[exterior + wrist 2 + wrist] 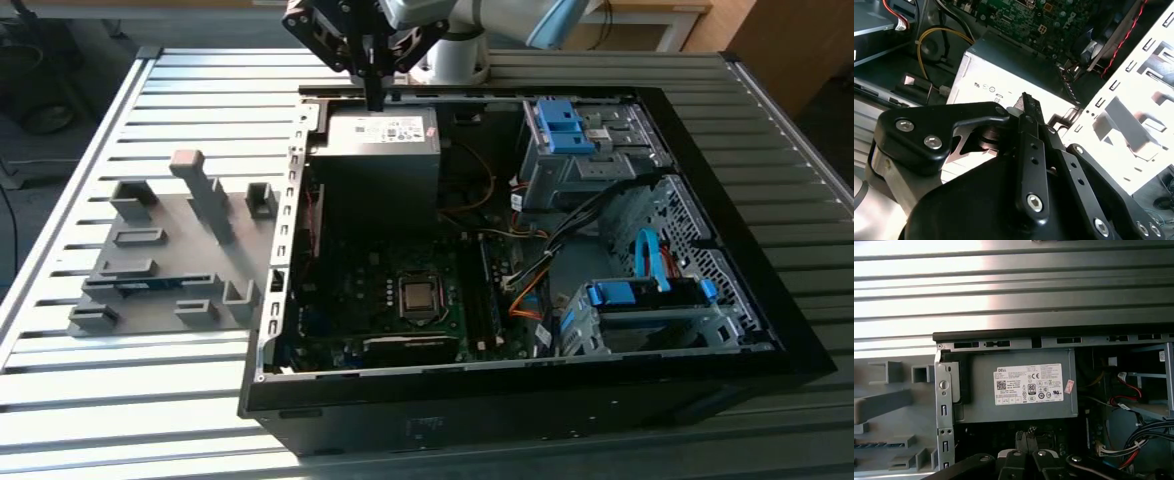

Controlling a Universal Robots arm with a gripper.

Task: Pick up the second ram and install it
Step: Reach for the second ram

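Gripper [375, 100] hangs over the power-supply box [383, 135], at the edge of the open computer case [467, 400] closest to the arm's base. Jaws pressed together, nothing between them. Second ram [144, 285] sits in a slot of the grey fixture [200, 225] on the slatted table [160, 400], toward the table's edge on the exterior view's left, well apart from the gripper.
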